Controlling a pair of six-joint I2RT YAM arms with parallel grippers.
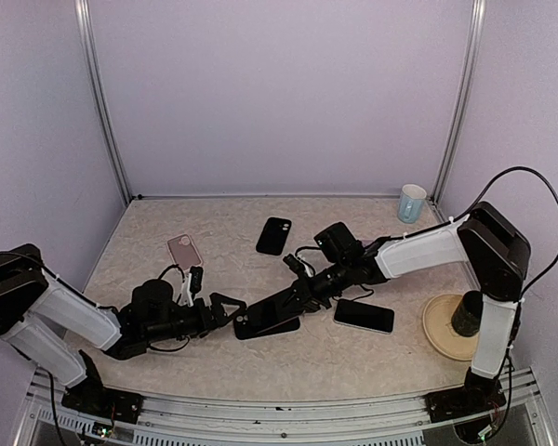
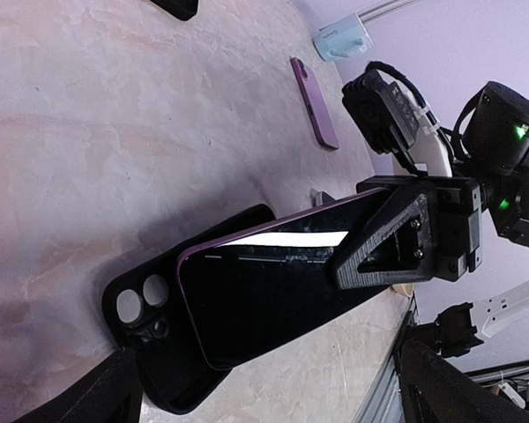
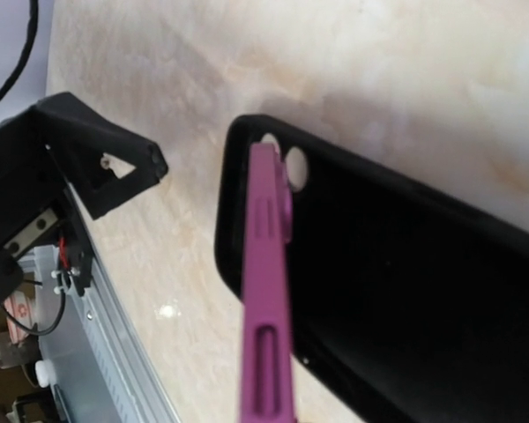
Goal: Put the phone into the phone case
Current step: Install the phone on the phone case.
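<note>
Phone angled over the case, not seated yet

The right fingers (image 2: 392, 238) pinch the purple phone (image 2: 273, 291) and hold it tilted, its low end over the camera cut-outs of the black case (image 2: 132, 308) on the counter (image 1: 372, 362). The left fingers (image 2: 106, 397) are spread wide beside the case. Lowering it flat and pressing in remain.

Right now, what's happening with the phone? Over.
Right gripper shut on phone, tilted over black case, not seated. Left gripper open beside case. Nothing blocking.
</note>
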